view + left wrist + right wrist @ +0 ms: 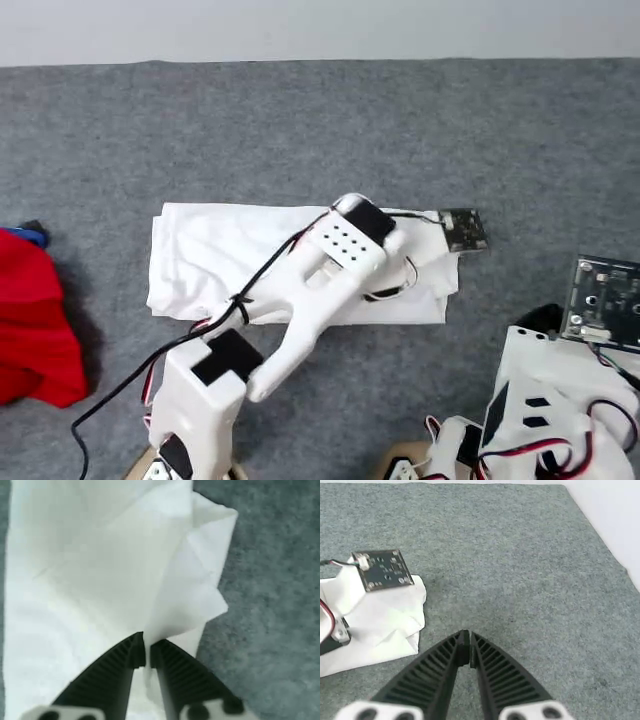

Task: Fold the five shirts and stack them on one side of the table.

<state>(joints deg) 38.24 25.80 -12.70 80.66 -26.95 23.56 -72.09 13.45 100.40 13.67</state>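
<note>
White shirt [215,255]: folded into a rough rectangle, lying at the middle of the grey table [420,130]. Left gripper [146,649]: over the shirt's right end, fingers clenched on a raised fold of its cloth. Right gripper [469,641]: above bare table near that same end, fingers pressed together, holding nothing. Red shirt [35,320]: bunched at the table's left edge, well apart.
</note>
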